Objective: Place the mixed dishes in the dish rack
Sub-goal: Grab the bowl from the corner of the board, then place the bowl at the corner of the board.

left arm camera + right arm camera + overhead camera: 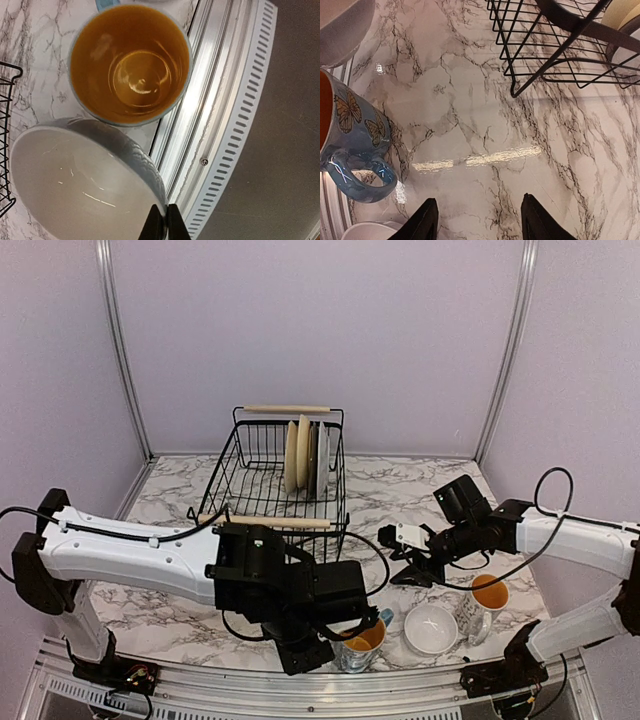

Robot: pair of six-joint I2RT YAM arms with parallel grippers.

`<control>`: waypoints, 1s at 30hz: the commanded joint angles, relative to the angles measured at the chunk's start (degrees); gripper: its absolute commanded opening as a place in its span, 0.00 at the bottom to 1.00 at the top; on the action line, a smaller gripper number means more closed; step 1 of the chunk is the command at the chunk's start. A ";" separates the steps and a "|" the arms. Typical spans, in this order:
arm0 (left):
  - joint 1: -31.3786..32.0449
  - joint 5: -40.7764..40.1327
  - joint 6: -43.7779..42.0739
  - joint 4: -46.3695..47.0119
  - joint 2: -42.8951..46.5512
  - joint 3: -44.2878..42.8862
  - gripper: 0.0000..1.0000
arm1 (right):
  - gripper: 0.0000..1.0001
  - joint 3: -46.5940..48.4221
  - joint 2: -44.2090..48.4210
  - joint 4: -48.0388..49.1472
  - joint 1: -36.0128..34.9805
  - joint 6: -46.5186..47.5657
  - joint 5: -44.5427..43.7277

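Marble-pattern tabletop (pixel 180 500), pale with dark veins.

- Dish rack (pixel 240 465): black wire, 2 wooden rod handles, at the far middle of the tabletop. Several pale plates (pixel 305 455) stand on edge inside it, toward its right side.
- Near mug (pixel 130 65): upright, orange inside, close to the near metal edge rail (pixel 215 115). It sits just beside a grey-white bowl (pixel 75 175).
- Left fingers (pixel 157 225): closed with no gap showing, right at the rim of the grey-white bowl. The rim is caught between them. In the top view the left arm covers this bowl.
- White bowl (pixel 432 628): upright on the tabletop, to the right of the near mug.
- Second mug (pixel 489 592): orange inside, just right of the white bowl.
- Right fingers (pixel 422 222): set moderately apart, holding nothing, over bare marble. The rack's corner lies ahead to the upper right. A blue butterfly mug (pixel 350 130) stands at the left edge of that view.
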State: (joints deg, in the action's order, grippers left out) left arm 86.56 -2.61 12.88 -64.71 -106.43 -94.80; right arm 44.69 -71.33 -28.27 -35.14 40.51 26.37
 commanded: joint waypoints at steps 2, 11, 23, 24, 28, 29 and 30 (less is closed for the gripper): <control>-6.12 -0.86 -1.06 4.48 13.01 -6.39 0.00 | 0.54 -0.34 -0.46 0.67 -0.28 -0.45 -1.39; -24.90 15.83 -4.01 27.95 23.11 0.41 0.00 | 0.54 -0.72 -0.49 1.08 -0.28 -0.48 -3.08; -43.92 37.24 15.11 63.34 22.08 17.28 0.00 | 0.58 8.45 2.91 -3.06 5.65 -3.19 7.91; -44.99 38.59 16.42 67.52 21.48 18.29 0.00 | 0.58 10.19 2.59 -3.44 6.48 -3.40 8.75; -48.78 42.56 20.98 74.85 18.28 20.35 0.00 | 0.59 18.41 -0.84 -4.85 7.53 -4.62 9.32; -49.63 44.18 23.40 77.30 17.40 20.98 0.00 | 0.59 20.03 -2.00 -5.20 7.54 -4.85 9.76; -50.48 45.27 25.01 79.77 16.45 21.67 0.00 | 0.59 21.59 -2.94 -5.41 7.52 -5.21 10.14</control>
State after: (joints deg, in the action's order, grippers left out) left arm 38.39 34.57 30.09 -2.90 -88.05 -74.35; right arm 60.38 -71.18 -31.51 -27.90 37.36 32.93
